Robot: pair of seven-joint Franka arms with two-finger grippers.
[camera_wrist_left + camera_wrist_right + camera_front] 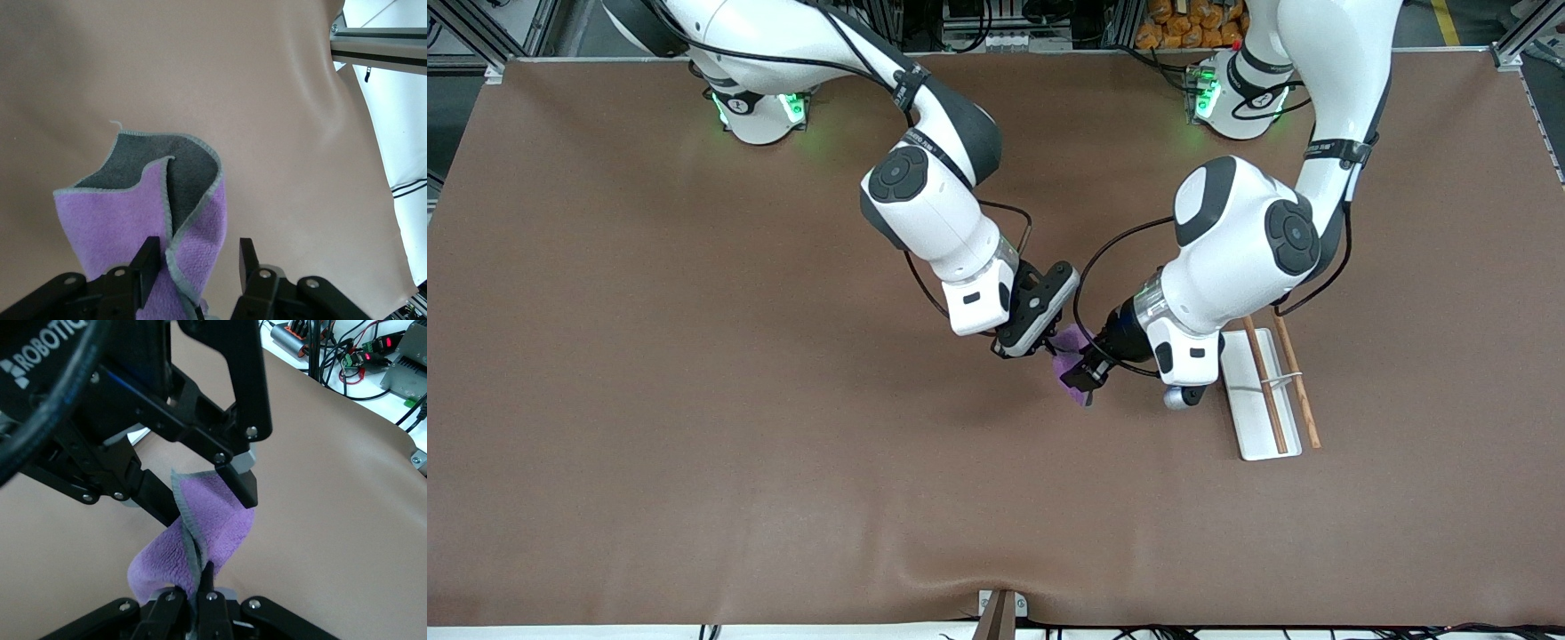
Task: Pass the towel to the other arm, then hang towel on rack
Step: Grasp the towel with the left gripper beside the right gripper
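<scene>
Two grippers: both meet over the middle of the tabletop (694, 400), with one towel between them.
Right fingers (208, 581): closed tight on a bunched fold of the towel (213, 527); the right gripper (1030, 342) carries it in the air.
Left fingers (148, 257): parted, one on each side of the hanging cloth, not yet pinching as far as the left wrist view shows; the left gripper (1083, 372) reaches in from the rack's end.
Towel: purple face (113, 227) with grey underside turned out at one corner, dangling between the two grippers over the tabletop (1069, 366), clear of the rack.
Rack (1263, 391): lying on the tabletop toward the left arm's end, just beside the left arm's wrist; white plate with two brown rods, nothing draped on it.
Step in hand: the handover, judged about midway; the receiving hand is placed but has not taken hold.
Next move: left fingers should close on the cloth first; only then should the right ones let go, or the towel may drop.
After that: carry the towel to the rack and lay it over the rods.
</scene>
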